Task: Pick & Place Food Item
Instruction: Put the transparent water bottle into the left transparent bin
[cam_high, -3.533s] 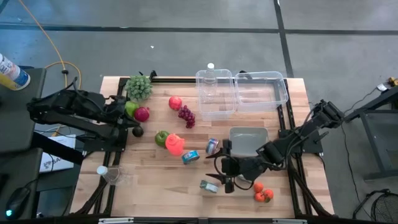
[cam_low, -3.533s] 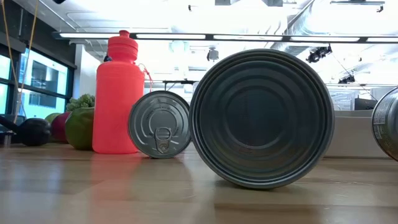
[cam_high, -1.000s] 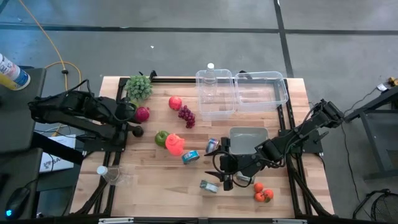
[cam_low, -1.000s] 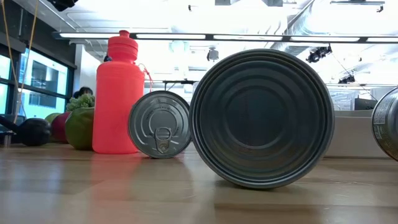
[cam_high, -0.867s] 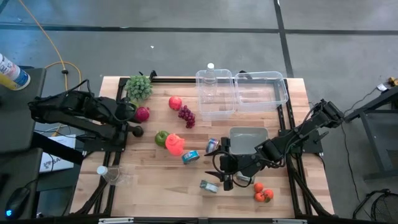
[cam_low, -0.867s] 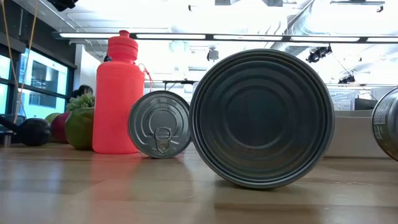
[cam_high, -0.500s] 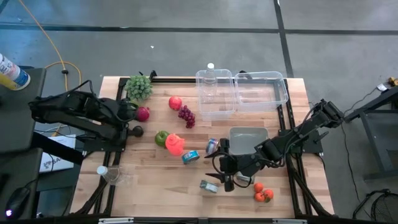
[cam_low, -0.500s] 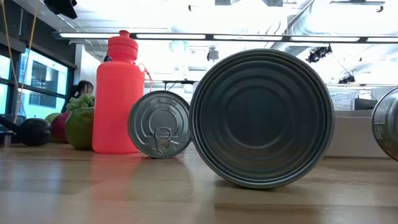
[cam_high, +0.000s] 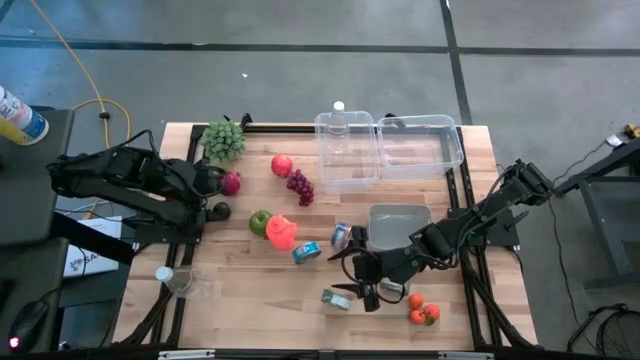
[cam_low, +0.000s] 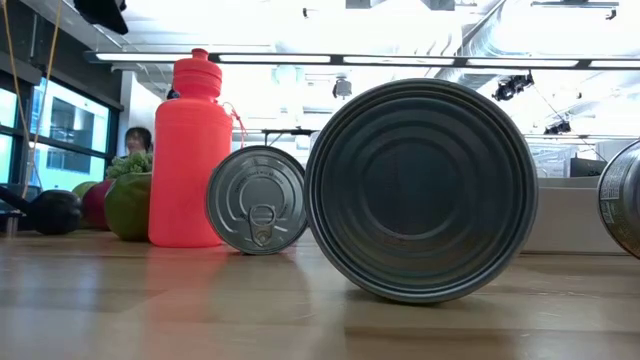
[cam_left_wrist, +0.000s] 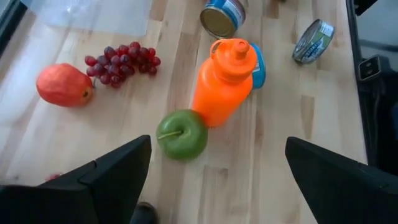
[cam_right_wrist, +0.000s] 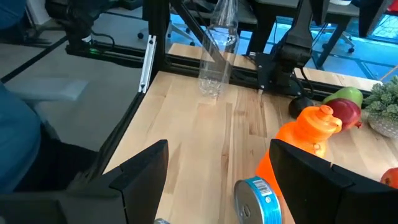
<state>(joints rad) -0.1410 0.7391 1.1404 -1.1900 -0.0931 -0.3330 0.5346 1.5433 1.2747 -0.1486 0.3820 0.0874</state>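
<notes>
Near edge of table: three small orange fruits at front right corner, a flat tin lying just left of right gripper. Right gripper is high over the wood, fingers spread w/ nothing between them; in right wrist view the gap shows only bare table.

Behind it: grey metal tray, partly under right arm; contents cannot tell. Left of tray, two cans on their sides, then orange bottle standing up, touching green apple.

Left side: left gripper above table's left edge, fingers wide apart, holding nothing. Just beside it a dark red fruit, w/ a dark round fruit near it.

Middle: red pear-like fruit and purple grapes, close but apart.

Far edge: two clear plastic bins, left bin and right bin, side by side, touching; left one holds a clear bottle, right one looks empty. Green leafy bunch at far left corner.

Low view: a person's head beyond the table.
</notes>
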